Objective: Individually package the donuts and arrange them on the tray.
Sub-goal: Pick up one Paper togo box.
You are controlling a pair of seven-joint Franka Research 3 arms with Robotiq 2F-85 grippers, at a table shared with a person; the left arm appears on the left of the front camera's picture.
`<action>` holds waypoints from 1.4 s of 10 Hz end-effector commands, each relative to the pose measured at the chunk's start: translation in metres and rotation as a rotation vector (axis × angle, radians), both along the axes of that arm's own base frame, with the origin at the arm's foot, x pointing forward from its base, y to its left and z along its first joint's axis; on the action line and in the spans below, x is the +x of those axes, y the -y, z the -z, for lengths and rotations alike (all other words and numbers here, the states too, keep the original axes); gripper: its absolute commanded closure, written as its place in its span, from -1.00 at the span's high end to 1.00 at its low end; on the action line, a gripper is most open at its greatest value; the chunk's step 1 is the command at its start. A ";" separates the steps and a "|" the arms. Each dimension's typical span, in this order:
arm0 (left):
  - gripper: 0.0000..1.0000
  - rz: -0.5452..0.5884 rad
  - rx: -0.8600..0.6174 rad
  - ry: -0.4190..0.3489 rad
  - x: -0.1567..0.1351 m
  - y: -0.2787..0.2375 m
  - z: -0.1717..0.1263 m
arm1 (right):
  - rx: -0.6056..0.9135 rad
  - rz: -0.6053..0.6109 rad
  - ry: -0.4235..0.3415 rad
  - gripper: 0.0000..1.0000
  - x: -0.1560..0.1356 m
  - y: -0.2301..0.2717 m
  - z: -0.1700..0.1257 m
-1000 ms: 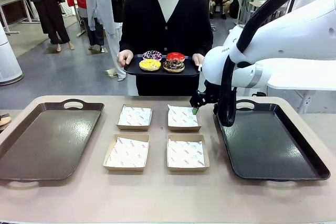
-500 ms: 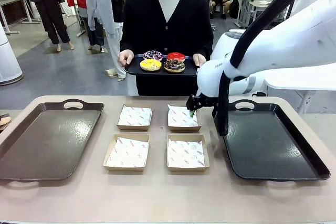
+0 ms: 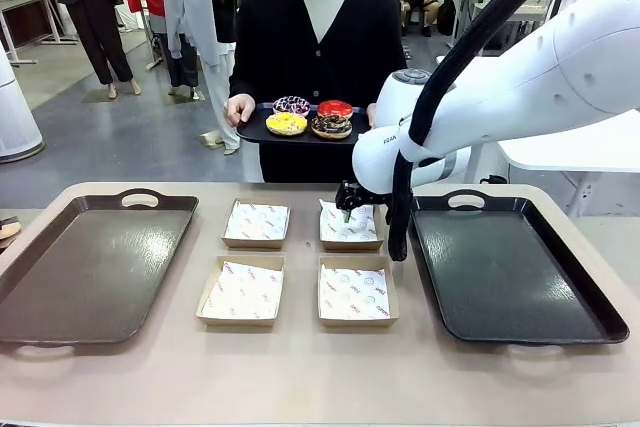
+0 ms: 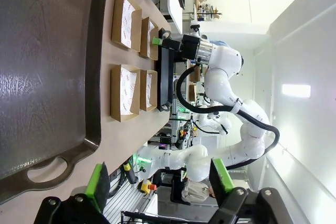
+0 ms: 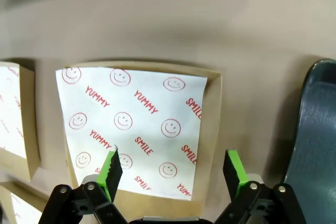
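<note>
Beige tabletop runs between the robot and a person standing at its far side. The donuts are not on it yet. All four sit close together on a small dark tray that the person holds at waist height with both hands, back from the table's far edge, presumably offering them for pickup. The purple and red ones are at the back, the yellow and chocolate ones at the front.

Nearer the robot, four shallow cardboard boxes lie in two rows of two. Each is lined with printed paper and open on top, ready to take one donut apiece, and none holds anything.

The right gripper hangs over the far box on the right-hand side. Its wrist view shows the green pads spread wide above that box's near edge, with nothing between them. I cannot tell whether the pads touch the paper. My guess is that the next reach goes to the box, not to the person's tray.

Two large dark trays flank the boxes, one on the left and one on the right. Both are bare, there to receive packed boxes. The left gripper sits back over the handle end of the left one, jaws apart and holding nothing.
</note>
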State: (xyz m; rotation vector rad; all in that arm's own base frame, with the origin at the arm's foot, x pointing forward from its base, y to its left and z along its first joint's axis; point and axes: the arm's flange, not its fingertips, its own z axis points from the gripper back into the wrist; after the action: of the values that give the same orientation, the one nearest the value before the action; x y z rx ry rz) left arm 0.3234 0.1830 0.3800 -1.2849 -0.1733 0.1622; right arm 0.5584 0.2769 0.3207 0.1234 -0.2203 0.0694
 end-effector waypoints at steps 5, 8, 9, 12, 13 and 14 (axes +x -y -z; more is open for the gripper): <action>1.00 0.003 -0.008 0.002 -0.001 -0.001 -0.002 | -0.089 0.041 -0.043 1.00 0.015 -0.003 0.005; 1.00 0.003 -0.008 0.002 -0.001 -0.001 -0.002 | -0.061 0.011 -0.041 -0.17 0.014 0.002 0.005; 1.00 0.003 -0.008 0.002 -0.001 -0.001 -0.002 | -0.061 0.009 -0.039 -0.17 0.013 0.002 0.005; 1.00 0.003 -0.008 0.002 -0.001 -0.001 -0.002 | -0.060 0.005 -0.045 -1.00 0.011 0.003 0.006; 1.00 0.003 -0.008 0.002 -0.001 -0.001 -0.002 | -0.060 0.006 -0.046 -1.00 0.011 0.003 0.006; 1.00 0.003 -0.008 0.002 -0.001 -0.001 -0.002 | -0.059 0.006 -0.047 -1.00 0.011 0.004 0.006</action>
State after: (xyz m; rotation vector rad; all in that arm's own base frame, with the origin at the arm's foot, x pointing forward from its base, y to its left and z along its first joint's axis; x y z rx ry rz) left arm 0.3234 0.1830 0.3800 -1.2849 -0.1733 0.1622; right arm 0.5665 0.2728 0.3148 0.0522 -0.1818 0.0692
